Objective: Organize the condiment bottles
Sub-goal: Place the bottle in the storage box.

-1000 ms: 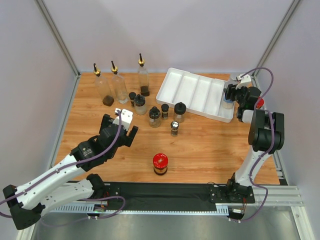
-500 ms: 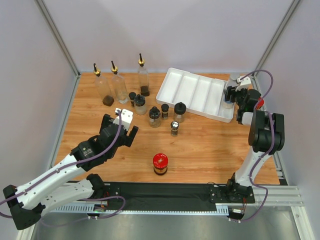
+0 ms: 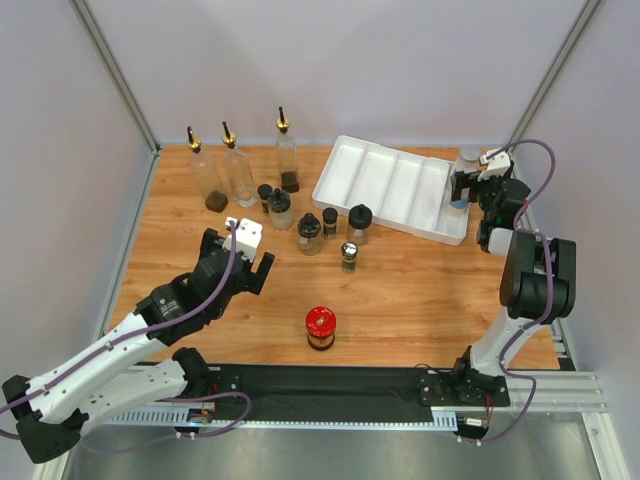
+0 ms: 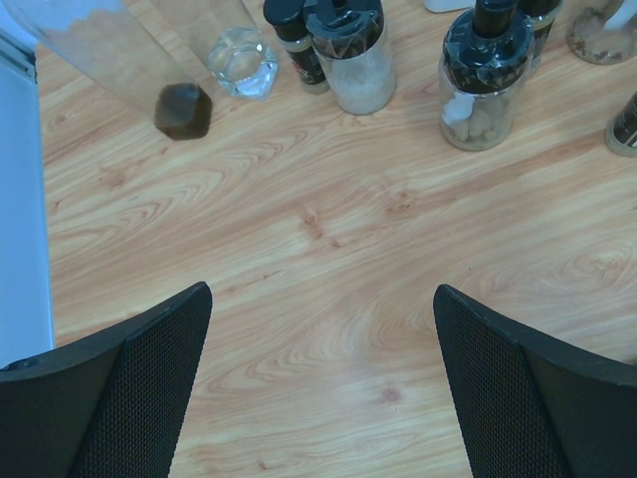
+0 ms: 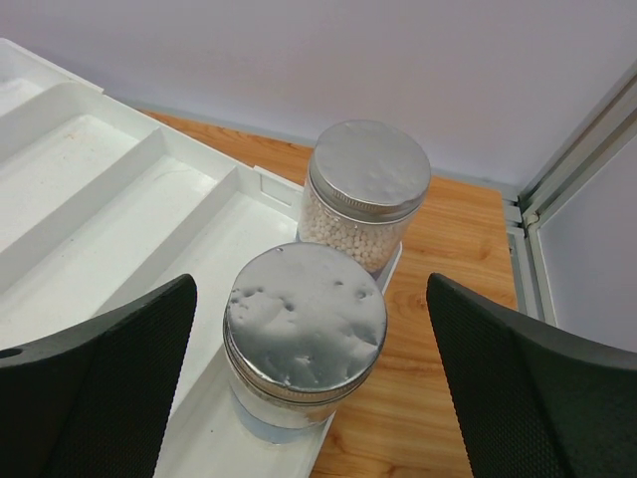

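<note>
My right gripper (image 5: 311, 299) is open, its fingers standing apart on either side of a silver-lidded jar (image 5: 305, 334) that rests upright in the end compartment of the white tray (image 5: 119, 189). A second silver-lidded jar (image 5: 368, 194), full of white beads, stands just behind it. In the top view the right gripper (image 3: 462, 188) is at the tray's right end. My left gripper (image 4: 320, 299) is open over bare wood, short of the black-capped jars (image 4: 353, 50). Three tall pourer bottles (image 3: 238, 165) stand at the back left. A red-lidded jar (image 3: 320, 327) stands alone in front.
Several small black-capped jars (image 3: 309, 233) and a silver-lidded shaker (image 3: 349, 256) cluster left of the tray (image 3: 375, 180). The tray's other compartments hold nothing. Metal frame posts and grey walls close in the table on both sides.
The right gripper's jaws have opened wide and let go of the silver-lidded jar in the tray's end compartment. The left gripper has shifted slightly.
</note>
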`<action>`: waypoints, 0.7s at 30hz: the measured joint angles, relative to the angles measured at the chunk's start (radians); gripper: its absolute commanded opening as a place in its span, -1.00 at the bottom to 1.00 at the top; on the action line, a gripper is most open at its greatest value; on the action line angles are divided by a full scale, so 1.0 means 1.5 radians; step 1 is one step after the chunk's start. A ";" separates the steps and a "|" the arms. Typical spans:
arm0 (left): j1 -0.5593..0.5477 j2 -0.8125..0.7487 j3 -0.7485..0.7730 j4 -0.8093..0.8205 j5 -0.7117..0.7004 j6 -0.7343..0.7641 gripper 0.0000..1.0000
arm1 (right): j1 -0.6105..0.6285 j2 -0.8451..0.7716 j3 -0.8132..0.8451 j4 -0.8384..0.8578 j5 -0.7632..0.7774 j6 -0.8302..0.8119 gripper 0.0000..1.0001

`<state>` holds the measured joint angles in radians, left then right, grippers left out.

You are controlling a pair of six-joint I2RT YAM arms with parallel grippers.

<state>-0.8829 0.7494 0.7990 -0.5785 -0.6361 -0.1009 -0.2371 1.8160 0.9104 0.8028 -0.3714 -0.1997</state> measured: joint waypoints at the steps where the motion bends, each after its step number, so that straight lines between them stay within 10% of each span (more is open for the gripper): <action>1: 0.000 -0.001 0.000 0.000 0.001 0.000 0.99 | 0.000 -0.008 -0.002 -0.002 0.000 -0.002 1.00; 21: 0.000 -0.045 0.000 0.001 0.039 -0.001 0.99 | -0.001 -0.291 0.030 -0.312 -0.079 -0.077 1.00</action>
<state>-0.8825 0.6827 0.7990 -0.5770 -0.5781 -0.1017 -0.2390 1.3796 0.9550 0.3351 -0.4892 -0.3157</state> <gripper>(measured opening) 0.996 0.998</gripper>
